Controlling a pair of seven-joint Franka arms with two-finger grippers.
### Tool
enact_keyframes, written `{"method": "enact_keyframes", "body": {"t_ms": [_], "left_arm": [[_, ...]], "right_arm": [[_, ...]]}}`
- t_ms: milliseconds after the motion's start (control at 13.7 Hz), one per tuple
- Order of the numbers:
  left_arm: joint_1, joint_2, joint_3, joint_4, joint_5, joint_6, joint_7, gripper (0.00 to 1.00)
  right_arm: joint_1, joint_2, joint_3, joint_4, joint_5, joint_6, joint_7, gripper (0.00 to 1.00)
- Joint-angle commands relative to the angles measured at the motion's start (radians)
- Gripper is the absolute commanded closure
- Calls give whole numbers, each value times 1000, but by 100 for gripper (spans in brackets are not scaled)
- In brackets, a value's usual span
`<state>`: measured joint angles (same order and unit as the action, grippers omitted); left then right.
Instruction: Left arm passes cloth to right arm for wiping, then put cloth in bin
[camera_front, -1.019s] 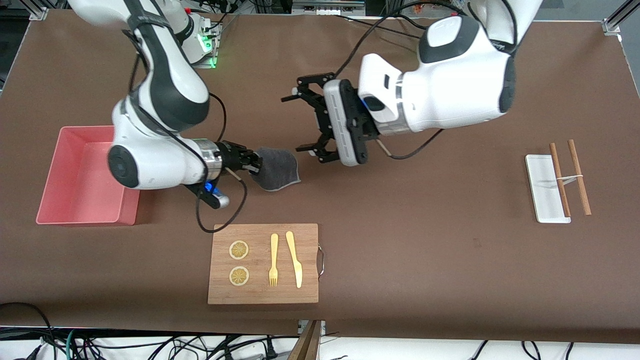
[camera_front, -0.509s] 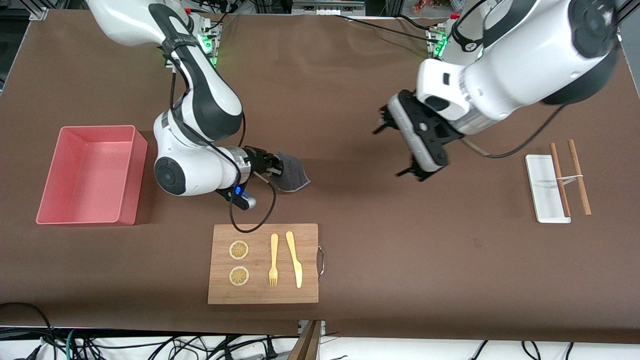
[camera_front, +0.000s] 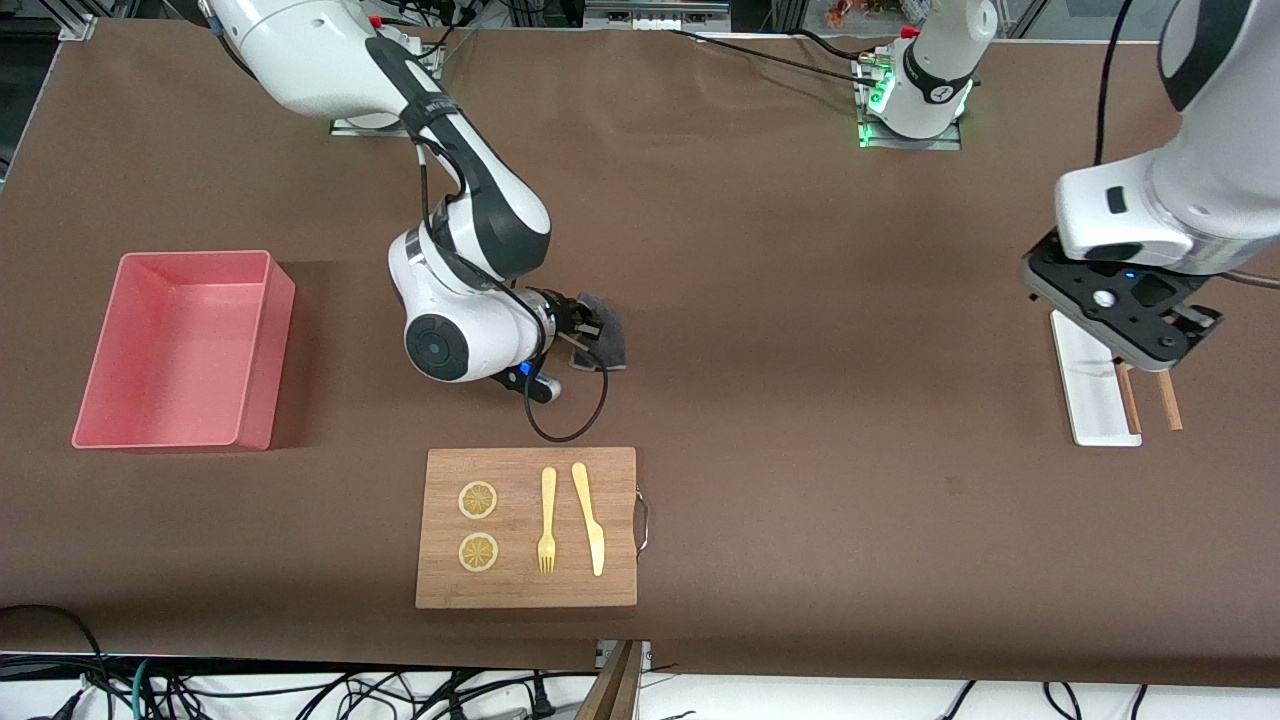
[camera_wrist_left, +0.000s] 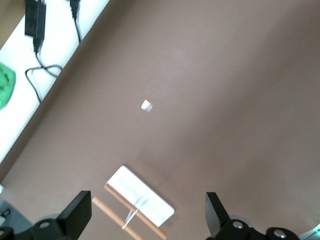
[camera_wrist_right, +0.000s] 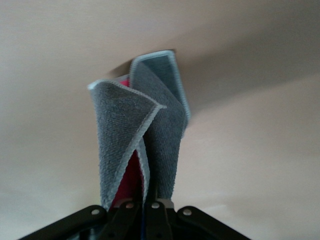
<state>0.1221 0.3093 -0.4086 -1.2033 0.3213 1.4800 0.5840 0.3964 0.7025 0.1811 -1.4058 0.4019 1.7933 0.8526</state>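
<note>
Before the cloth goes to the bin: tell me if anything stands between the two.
Nothing visible does. The right claw is shut on the cloth, and only bare brown table lies between it and the pink bin. The cutting board lies nearer the front camera, off that line. The left claw is moving, open, over the white tray.

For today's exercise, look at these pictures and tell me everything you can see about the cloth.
The cloth is small and soft, grey with a woven, towel-like texture and a pale stitched hem; a red-pink face shows inside its folds. It hangs bunched and folded, pinched at one end by the shut fingers of the right gripper. It sits low over the brown table, between the pink bin and the table's middle; whether it touches the table is unclear.
</note>
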Motion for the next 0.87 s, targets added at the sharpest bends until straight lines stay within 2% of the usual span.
{"method": "enact_keyframes", "body": {"t_ms": [0,218,364,509,655,800], "left_arm": [[13,-13,-4,-12,42,-17,11,0],[57,2,-6,5,28,-12,-27,0],[50,8,-7,-7,35,-14,-177,0],[50,25,-9,-10,32,-15,-382,0],[68,31,-12,-13,27,-10,-441,0],[51,24,20,-24,-60,-10,-450,0]], "right_arm": [[-8,-14,9,-62,-70,12,-9,100],[-8,8,9,-125,-156,58,-14,100],[-17,15,-5,-140,-202,60,-36,100],[-22,8,-61,-140,-207,34,-113,100],[-24,-8,-126,-136,-207,-20,-203,100],[-31,-31,-191,-134,-207,-80,-307,100]]}}
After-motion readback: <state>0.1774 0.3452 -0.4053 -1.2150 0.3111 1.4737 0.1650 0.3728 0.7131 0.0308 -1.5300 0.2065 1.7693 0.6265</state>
